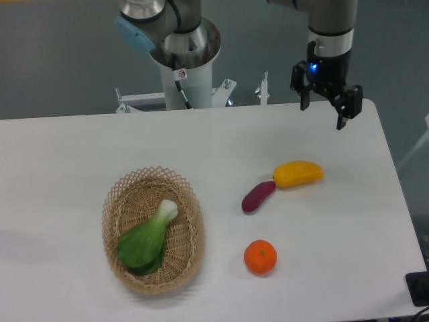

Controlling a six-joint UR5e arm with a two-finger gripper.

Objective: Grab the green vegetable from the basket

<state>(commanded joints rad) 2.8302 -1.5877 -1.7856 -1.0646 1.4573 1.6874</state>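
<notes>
The bok choy [149,239] lies inside the wicker basket [114,201] at the left front of the table [80,154], white stalk end pointing up and right, leaves toward the near rim. To the right, apart from the basket, sit a purple sweet potato [258,196] touching a yellow mango-like fruit [298,174], and an orange [260,257] nearer the front edge. The gripper [326,112] hangs empty over the far right edge, its fingers [343,111] spread. The reach has not begun, by my reading: the next move calls for crossing left over open table, behind the loose produce, and descending within the basket's rim.
</notes>
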